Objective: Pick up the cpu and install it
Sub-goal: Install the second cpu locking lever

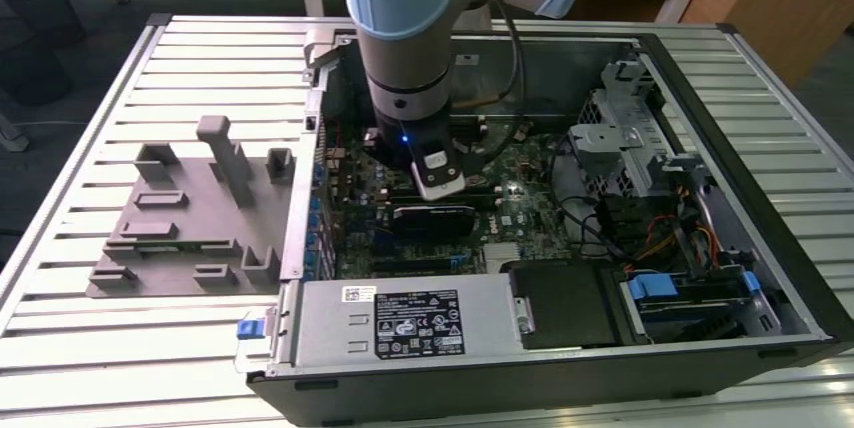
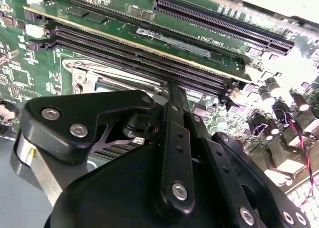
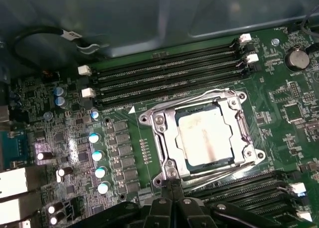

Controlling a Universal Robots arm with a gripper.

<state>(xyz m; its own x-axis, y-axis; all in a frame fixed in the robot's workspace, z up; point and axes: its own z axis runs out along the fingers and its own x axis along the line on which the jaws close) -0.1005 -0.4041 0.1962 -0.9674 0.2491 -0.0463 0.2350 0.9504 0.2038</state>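
The cpu (image 3: 205, 133), a silvery square chip, lies flat inside the motherboard socket, and the socket's metal frame (image 3: 158, 134) surrounds it. In the first wrist view my gripper (image 3: 172, 184) is shut with nothing in it, its black fingertips together just off the near edge of the socket frame. The second wrist view shows the gripper (image 2: 169, 91) and its black linkage over a corner of the socket (image 2: 87, 73). In the exterior view the arm reaches down into the open computer case, with the gripper (image 1: 439, 180) low over the motherboard (image 1: 527, 198).
A grey slotted holder block (image 1: 187, 218) sits on the slatted table at the exterior view's left. Case walls (image 1: 787, 278), a drive cage (image 1: 627, 138), cables and the power supply box (image 1: 400, 323) ring the board. Memory slots (image 3: 169, 73) and capacitors (image 3: 94, 155) flank the socket.
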